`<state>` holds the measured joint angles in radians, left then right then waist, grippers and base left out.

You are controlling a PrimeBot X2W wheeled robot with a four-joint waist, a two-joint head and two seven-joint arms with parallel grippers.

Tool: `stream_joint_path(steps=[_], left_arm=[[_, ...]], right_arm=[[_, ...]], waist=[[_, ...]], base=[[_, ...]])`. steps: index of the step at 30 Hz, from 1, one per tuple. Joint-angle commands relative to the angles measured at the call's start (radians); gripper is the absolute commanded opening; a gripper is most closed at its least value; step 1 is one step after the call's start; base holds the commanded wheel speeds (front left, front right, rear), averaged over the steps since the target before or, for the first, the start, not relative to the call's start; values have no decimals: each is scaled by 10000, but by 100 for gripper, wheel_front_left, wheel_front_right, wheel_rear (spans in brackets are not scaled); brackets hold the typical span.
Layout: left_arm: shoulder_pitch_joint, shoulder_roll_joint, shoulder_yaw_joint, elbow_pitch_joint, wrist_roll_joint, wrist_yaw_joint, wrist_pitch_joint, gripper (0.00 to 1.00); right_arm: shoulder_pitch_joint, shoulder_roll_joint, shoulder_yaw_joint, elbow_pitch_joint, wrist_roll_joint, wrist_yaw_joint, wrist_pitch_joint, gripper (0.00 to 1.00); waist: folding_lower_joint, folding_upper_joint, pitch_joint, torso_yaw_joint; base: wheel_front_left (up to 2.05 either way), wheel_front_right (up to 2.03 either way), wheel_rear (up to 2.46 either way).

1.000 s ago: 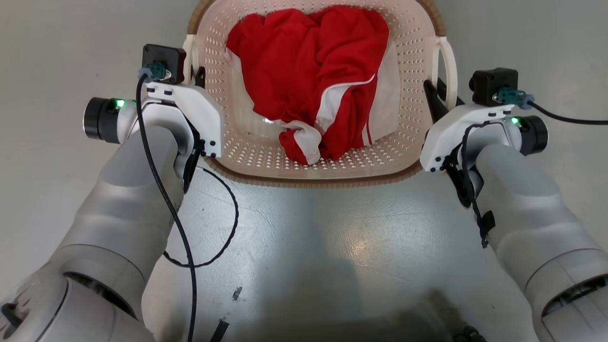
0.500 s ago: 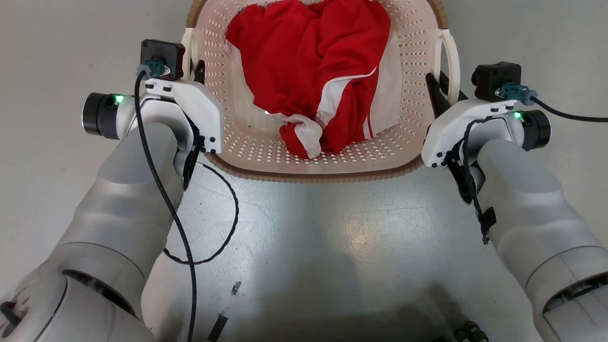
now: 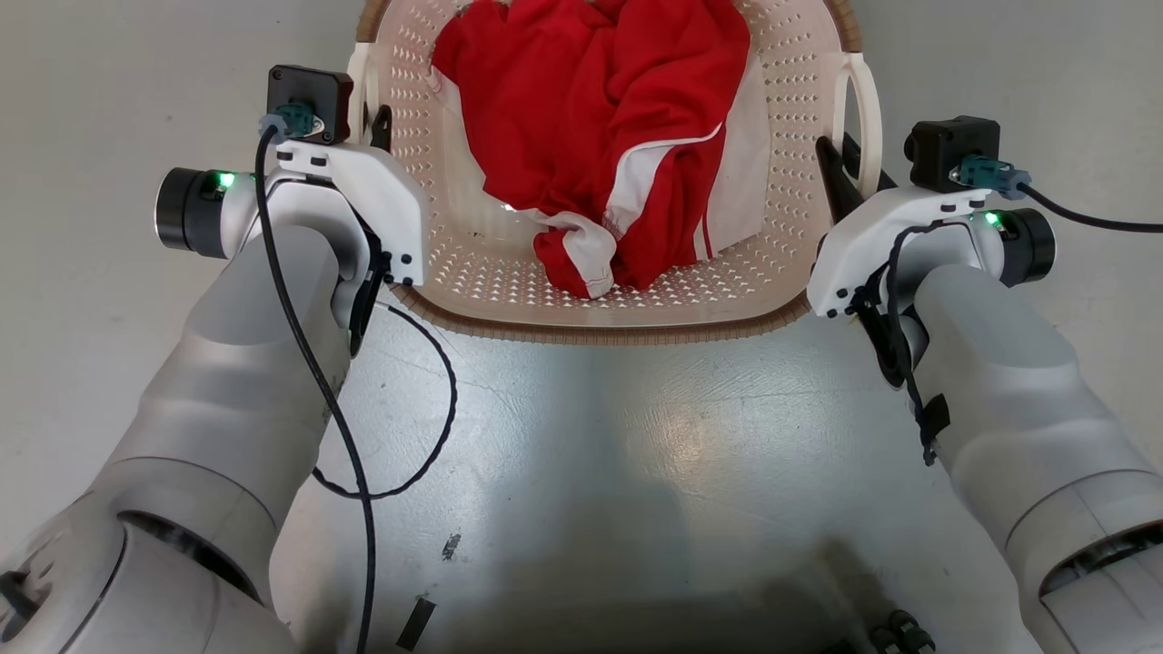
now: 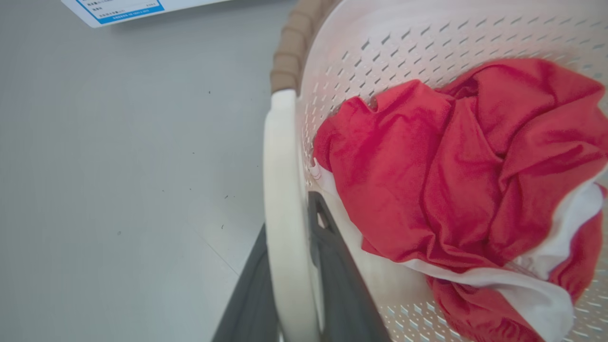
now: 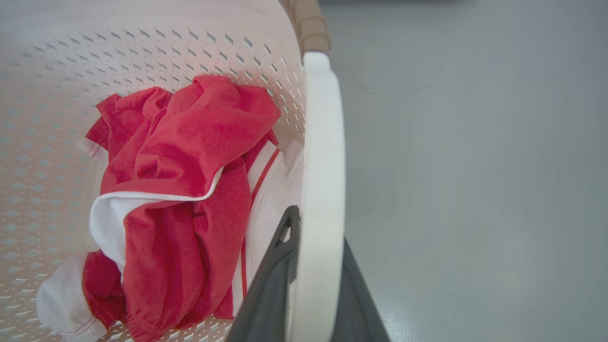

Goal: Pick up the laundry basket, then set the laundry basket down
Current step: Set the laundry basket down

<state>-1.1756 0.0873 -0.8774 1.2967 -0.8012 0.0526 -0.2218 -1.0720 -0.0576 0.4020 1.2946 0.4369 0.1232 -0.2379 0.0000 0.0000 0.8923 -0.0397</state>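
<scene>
Evidently the grasp is made, and little of the task is left. Whether the basket has touched down I cannot tell, since the underside is hidden; setting the basket down is nearly done.

On the left, the left claw (image 4: 290, 228) is nearly closed, its two dark, flat-sided fingers pinching the left handle (image 4: 280, 190), a smooth white plastic loop with a rounded edge. One finger lies outside the loop and the other inside, against the basket wall.

Between the arms sits the laundry basket (image 3: 472, 272), directly in front of the robot over the grey surface (image 3: 636, 454), which looks hard and faintly glossy. The basket is cream-white moulded plastic, rounded-rectangular, its walls and bottom pierced with rows of small slanted slots. A brown rim (image 3: 591, 334) with a ribbed, woven look runs round the top. Inside lies a crumpled red garment (image 3: 581, 118) of soft knit cloth with white panels and piping, heaped loosely toward the far side.

On the right, the right claw (image 5: 316, 232) is likewise nearly closed, gripping the right handle (image 5: 323, 166), the matching white loop, one finger on each side.
</scene>
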Motion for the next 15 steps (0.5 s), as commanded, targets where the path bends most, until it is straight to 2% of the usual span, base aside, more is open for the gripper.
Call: stream_joint_path(steps=[1, 15], left_arm=[[-345, 438, 88, -63, -28, 152, -227, 0], [-302, 379, 63, -61, -166, 190, -105, 0]], right_arm=[[355, 74, 137, -39, -244, 75, -49, 0], [288, 74, -373, -38, -778, 75, -74, 0]], waist=[[0, 0, 12, 3], [0, 0, 135, 53]], base=[[0, 0, 0], [0, 0, 0]])
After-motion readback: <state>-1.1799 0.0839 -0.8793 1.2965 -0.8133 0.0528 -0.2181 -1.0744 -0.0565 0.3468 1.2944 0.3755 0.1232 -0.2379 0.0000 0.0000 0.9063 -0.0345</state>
